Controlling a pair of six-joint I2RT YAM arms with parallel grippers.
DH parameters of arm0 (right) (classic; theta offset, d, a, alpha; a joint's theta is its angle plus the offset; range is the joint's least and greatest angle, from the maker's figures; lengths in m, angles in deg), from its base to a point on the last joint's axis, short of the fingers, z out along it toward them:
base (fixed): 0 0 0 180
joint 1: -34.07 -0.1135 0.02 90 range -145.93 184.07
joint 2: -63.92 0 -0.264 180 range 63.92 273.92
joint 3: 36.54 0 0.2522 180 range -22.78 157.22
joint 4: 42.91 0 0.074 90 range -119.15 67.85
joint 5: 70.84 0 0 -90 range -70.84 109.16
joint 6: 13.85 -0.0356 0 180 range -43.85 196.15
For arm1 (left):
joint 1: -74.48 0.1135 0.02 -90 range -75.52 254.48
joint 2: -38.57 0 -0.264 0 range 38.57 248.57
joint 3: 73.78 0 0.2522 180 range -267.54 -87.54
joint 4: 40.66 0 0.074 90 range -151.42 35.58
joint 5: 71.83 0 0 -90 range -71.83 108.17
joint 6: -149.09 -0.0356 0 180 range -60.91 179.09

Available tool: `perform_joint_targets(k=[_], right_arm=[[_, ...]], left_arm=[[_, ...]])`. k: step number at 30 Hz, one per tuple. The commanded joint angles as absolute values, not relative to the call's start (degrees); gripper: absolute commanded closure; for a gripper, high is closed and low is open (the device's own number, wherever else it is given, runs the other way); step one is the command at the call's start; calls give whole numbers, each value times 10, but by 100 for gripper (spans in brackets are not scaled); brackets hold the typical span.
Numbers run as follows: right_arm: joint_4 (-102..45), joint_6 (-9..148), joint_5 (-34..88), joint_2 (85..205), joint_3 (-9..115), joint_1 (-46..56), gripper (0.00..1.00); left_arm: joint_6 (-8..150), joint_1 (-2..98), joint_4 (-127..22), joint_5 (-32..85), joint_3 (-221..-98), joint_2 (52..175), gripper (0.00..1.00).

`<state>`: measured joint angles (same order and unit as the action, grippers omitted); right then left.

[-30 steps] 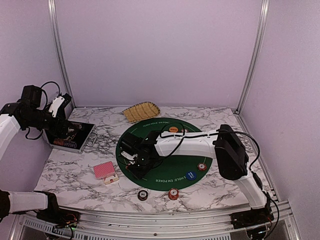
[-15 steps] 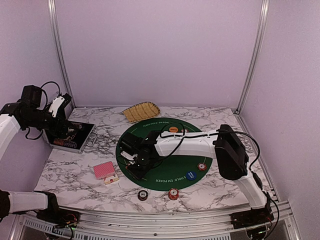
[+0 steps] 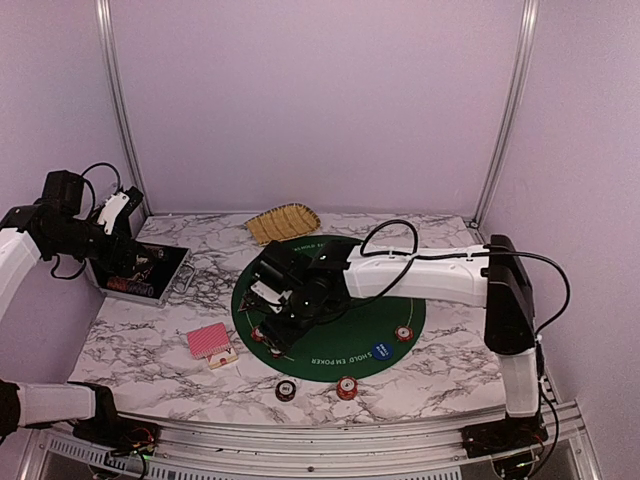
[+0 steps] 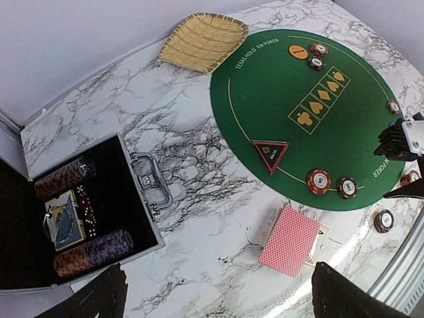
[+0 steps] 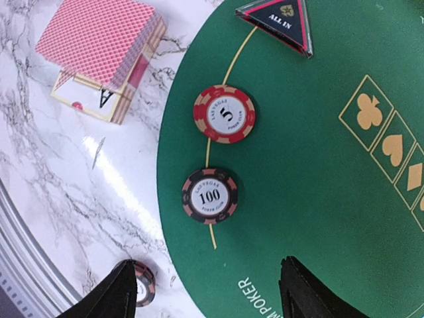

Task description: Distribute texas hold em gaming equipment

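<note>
My right gripper (image 5: 205,299) hangs open above the left edge of the green felt mat (image 5: 318,192), nothing between its fingers. Just ahead of it lie a black 100 chip (image 5: 210,195) and a red 5 chip (image 5: 224,114), both flat on the felt. Beyond them sit the black triangular button (image 5: 281,23) and, on the marble, the red-backed card deck (image 5: 99,40). Another dark chip (image 5: 142,283) peeks out beside one finger. My left gripper (image 4: 218,301) is open and empty, high over the marble near the open case (image 4: 79,212). A blue button (image 3: 380,351) and orange button (image 3: 346,258) lie on the felt.
A yellow woven basket (image 3: 283,222) stands behind the mat. The black case (image 3: 135,270) at the far left holds rolls of chips and a card pack. Two loose chips (image 3: 285,390) (image 3: 346,387) lie on the marble near the front edge, and one red chip (image 3: 403,333) sits by the blue button.
The right gripper's jaws have spread wider and risen off the felt, and that arm's elbow has swung out to the right. The left arm has stayed still.
</note>
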<state>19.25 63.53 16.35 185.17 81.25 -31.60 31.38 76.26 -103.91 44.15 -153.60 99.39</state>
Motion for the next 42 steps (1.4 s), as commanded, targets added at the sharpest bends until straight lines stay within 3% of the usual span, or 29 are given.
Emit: perform_joint_targets(k=[1, 12, 25, 42], right_arm=[[194, 616, 182, 1809, 774, -347, 21], [164, 595, 230, 1772, 704, -387, 1], [145, 601, 235, 1804, 690, -396, 1], [139, 611, 221, 1863, 717, -393, 11]], left_arm=[[307, 763, -1056, 450, -1545, 993, 1], [305, 763, -1058, 446, -1540, 991, 1], [302, 763, -1060, 442, -1534, 986, 1], [304, 763, -1061, 447, -1538, 988, 1]])
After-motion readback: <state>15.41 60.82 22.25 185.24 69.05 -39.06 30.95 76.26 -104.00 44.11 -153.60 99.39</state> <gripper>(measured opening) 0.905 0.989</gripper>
